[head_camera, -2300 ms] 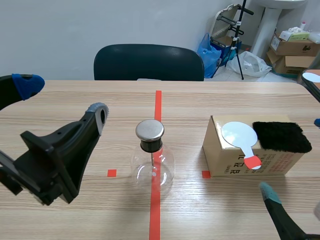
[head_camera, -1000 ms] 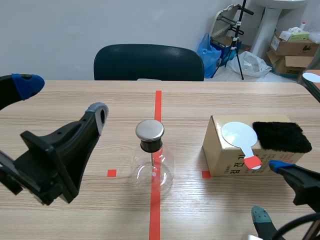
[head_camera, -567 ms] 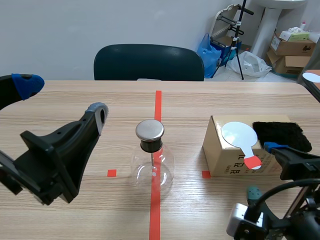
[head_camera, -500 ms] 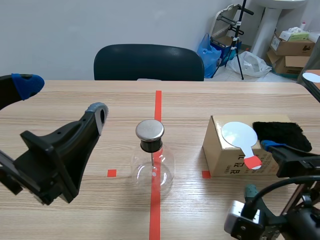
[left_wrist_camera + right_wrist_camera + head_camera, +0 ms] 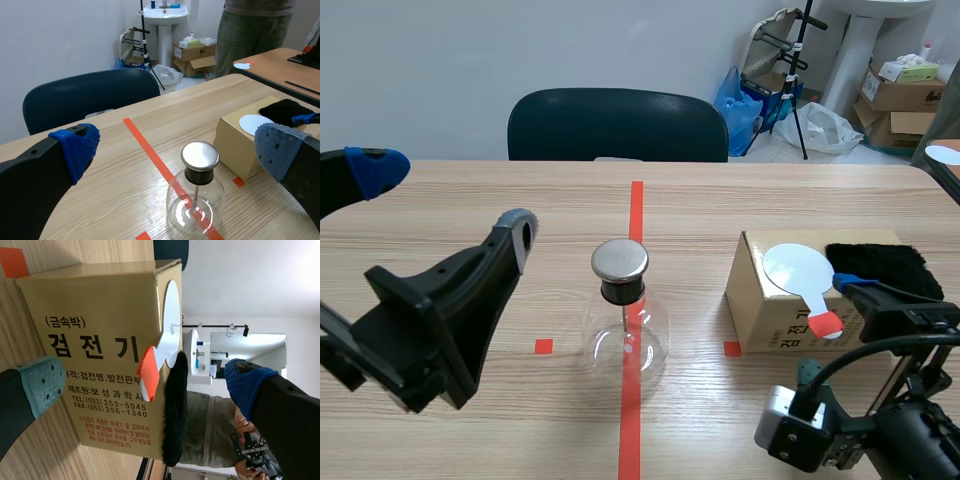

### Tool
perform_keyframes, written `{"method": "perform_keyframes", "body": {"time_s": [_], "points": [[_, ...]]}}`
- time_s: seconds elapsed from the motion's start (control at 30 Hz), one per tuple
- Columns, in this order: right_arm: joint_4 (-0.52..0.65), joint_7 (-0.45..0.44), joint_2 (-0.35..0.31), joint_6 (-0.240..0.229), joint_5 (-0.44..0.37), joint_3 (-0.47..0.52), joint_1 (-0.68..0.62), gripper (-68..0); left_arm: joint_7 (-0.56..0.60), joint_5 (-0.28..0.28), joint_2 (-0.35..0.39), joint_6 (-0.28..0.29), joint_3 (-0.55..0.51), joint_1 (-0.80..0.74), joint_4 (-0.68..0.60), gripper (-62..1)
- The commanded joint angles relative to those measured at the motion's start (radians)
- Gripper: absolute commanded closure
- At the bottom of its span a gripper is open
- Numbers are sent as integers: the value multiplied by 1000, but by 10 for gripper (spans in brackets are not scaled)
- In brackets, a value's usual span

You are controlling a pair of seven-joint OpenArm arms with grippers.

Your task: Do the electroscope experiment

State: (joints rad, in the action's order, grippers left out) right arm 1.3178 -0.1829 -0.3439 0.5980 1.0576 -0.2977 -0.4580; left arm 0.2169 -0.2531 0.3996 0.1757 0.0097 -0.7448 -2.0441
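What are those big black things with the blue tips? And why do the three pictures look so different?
Those black things are a robot's two arms. Each arm ends in a hand with two thick fingers and soft dotted tips. One picture is taken from between the arms, looking across the table. The other two come from small cameras on the wrists, so each shows its own hand's fingers up close. The right wrist camera is turned sideways, so things look tipped over there.

On the table stand a round glass flask with a metal cap, and a cardboard box. On the box lie a white disc with a red handle and a black furry pad.

The left hand is wide open and holds nothing. The right hand is open too, with a finger on each side of the red handle.
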Motion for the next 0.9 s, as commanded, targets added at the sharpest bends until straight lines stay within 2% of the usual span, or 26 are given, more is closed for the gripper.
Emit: {"method": "perform_keyframes", "body": {"time_s": [0.0, 0.37, 0.8, 0.83, 0.87], "points": [[10, -3, -11, 11, -3, 2, 18, -679, 18, 15, 0, -1, -1, 0, -14, -623], [10, -26, -11, 1, -2, 2, 26, -679, 18, 14, 0, 2, 0, 0, -14, -623], [10, -12, -11, 1, 11, 5, 29, -679, 18, 14, 0, 2, 0, 0, -14, -623], [10, -10, -11, 0, 12, 5, 29, -675, 18, 14, 0, 2, 0, 0, -14, -623], [10, -10, -11, 0, 12, 5, 29, -641, 18, 14, 0, 2, 0, 0, -14, -623]]}}
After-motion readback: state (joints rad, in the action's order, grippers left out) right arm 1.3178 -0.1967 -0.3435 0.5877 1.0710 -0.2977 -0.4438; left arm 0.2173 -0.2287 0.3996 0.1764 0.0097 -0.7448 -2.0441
